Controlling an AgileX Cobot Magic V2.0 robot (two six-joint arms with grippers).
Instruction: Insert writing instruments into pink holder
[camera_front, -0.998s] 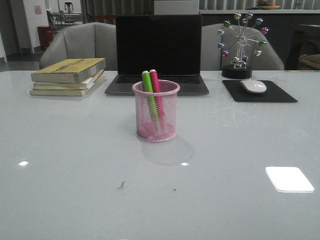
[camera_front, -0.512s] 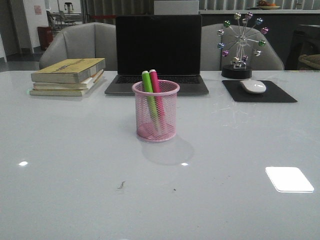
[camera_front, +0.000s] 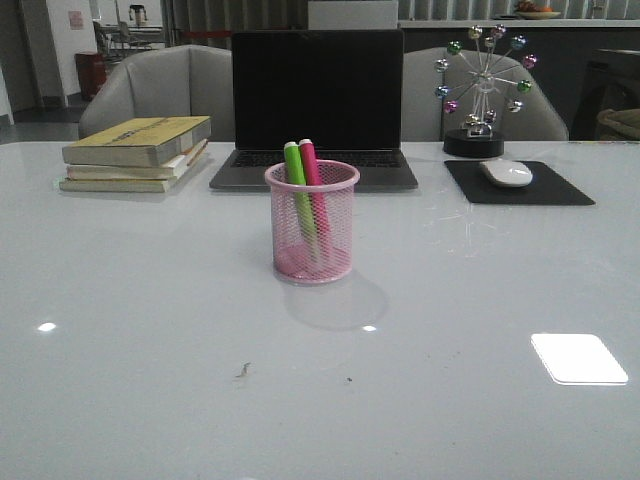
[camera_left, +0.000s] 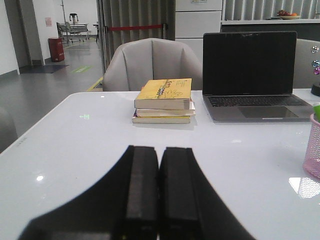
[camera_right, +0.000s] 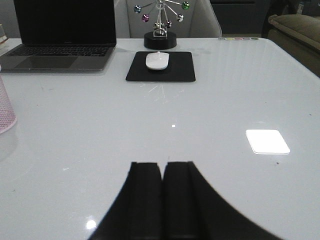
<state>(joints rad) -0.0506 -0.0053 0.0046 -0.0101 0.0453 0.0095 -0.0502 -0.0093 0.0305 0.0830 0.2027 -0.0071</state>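
Observation:
The pink wire-mesh holder (camera_front: 311, 222) stands upright mid-table in front of the laptop. A green highlighter (camera_front: 296, 180) and a pink highlighter (camera_front: 313, 176) lean inside it, tops above the rim. No arm shows in the front view. My left gripper (camera_left: 159, 149) is shut with nothing between its fingers, well above the table; the holder's edge (camera_left: 313, 152) shows far off to its side. My right gripper (camera_right: 162, 164) is shut and empty too, with a sliver of the holder (camera_right: 5, 112) at the frame's edge.
A stack of books (camera_front: 137, 152) lies at the back left and a dark laptop (camera_front: 316, 110) behind the holder. A white mouse (camera_front: 506, 173) on a black pad (camera_front: 560, 189) and a ball-wheel ornament (camera_front: 480, 85) sit back right. Grey chairs stand beyond the table.

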